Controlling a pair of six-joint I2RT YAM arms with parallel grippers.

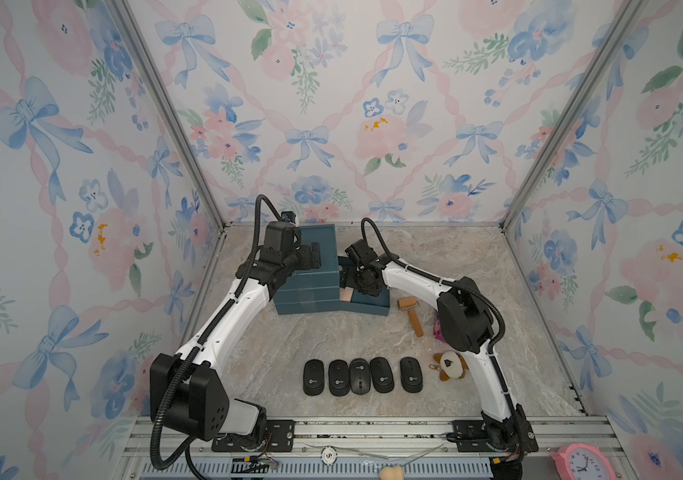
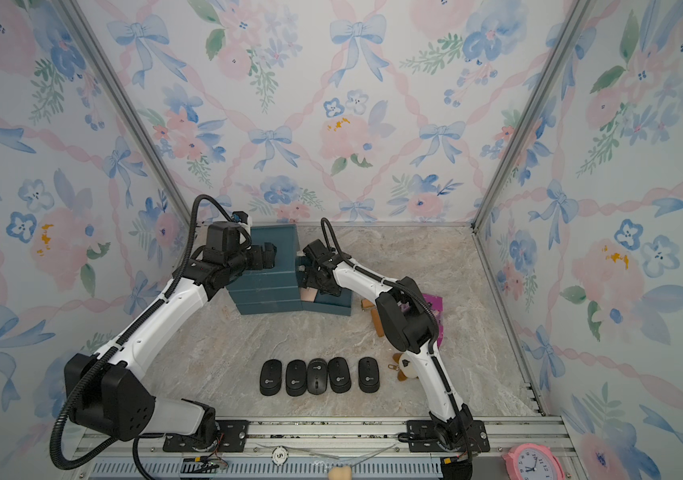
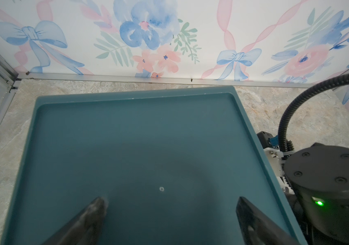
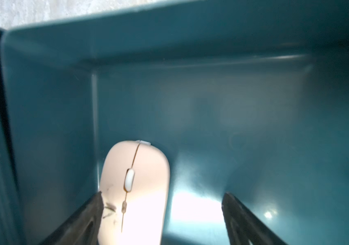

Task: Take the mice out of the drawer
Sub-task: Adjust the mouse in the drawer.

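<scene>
While right tool [image 4: 161, 196] gapes over pink mouse [image 4: 135, 180] | mouse's rear cropped

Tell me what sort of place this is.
Probably a robot test booth, not a home: two robot arms bolted to an aluminium rail, wallpapered panels in metal framing, and black mice laid out in a row on a marble-look tabletop.

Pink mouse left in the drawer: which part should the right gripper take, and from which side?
Take the pink mouse across its narrow width, on the two long sides, from above. It lies flat on the drawer floor, lengthwise in line with the open right gripper. It sits close to one drawer wall, so one of the fingers likely has little room there.
</scene>
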